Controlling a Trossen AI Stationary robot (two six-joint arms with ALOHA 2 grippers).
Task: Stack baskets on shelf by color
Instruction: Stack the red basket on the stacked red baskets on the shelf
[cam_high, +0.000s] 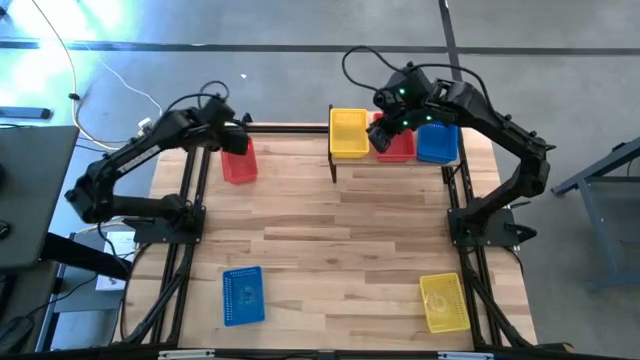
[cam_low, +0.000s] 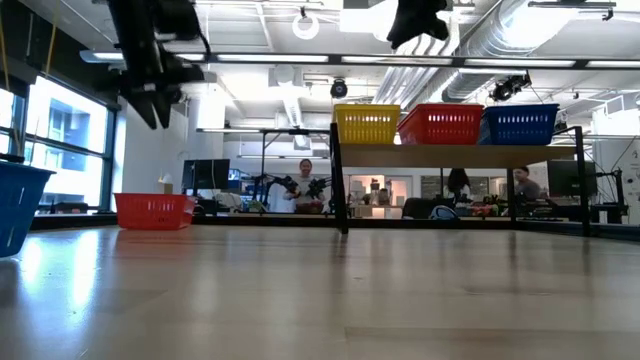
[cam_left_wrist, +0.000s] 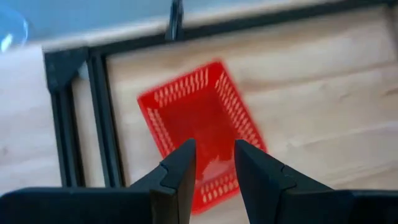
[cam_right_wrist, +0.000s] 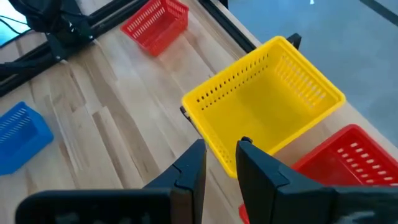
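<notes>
- Hovering above the red basket on the table, well left of the shelf: left end effector, narrowly parted, empty.
- Hanging over shelf baskets: right end effector, narrowly parted, empty.

A robotics laboratory in a large open-plan industrial hall. The light wooden plank table, edged by a black metal frame, carries two dark jointed robot arms, left and right, and stands on a grey polished concrete floor crossed by loose white cables. The level view across the table shows an exposed ceiling with silver ventilation ducts and strip lights, tall windows at one side, and further benches with monitors, another small robot arm rig and several people in the background.
</notes>
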